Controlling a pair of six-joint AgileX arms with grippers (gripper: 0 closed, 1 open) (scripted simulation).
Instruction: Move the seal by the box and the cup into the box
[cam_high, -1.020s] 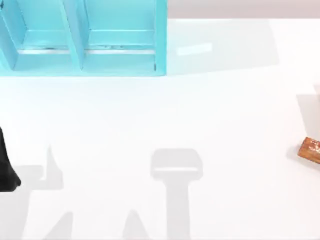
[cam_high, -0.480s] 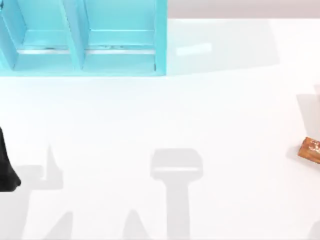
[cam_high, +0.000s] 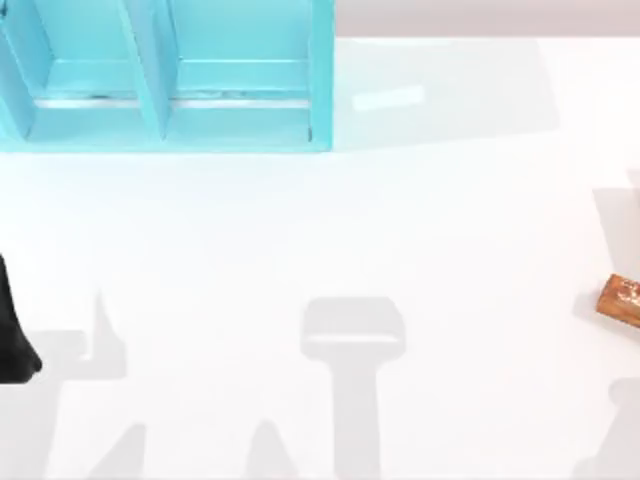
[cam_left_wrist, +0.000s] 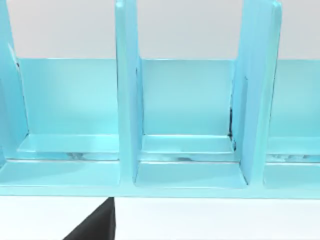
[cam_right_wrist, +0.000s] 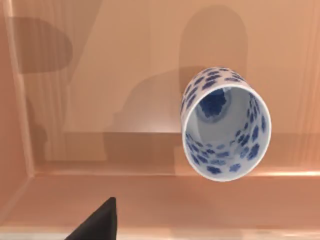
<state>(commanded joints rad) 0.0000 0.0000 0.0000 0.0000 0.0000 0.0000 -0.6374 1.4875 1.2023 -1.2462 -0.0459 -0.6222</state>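
1. A turquoise shelf unit (cam_high: 170, 80) with upright dividers stands at the far left of the white table (cam_high: 330, 230). In the left wrist view the shelf (cam_left_wrist: 185, 130) faces the camera, its compartments open and bare.
2. The left arm (cam_high: 12, 330) shows as a dark shape at the left edge of the table, nearer than the shelf and well apart from it. A dark fingertip (cam_left_wrist: 97, 225) juts into the left wrist view, but I cannot tell how far that gripper is open or whether it holds anything.
3. The seal (cam_high: 621, 298), a red-brown block with orange-gold markings, lies at the right edge of the table, cut by the frame edge, with bare table around it.
4. The right wrist view looks onto a copper-brown box (cam_right_wrist: 100, 100). The cup (cam_right_wrist: 225, 125), white with a blue floral pattern, shows its round rim and patterned inside.
5. A dark fingertip (cam_right_wrist: 97, 222) shows there too; the right gripper's opening cannot be told.
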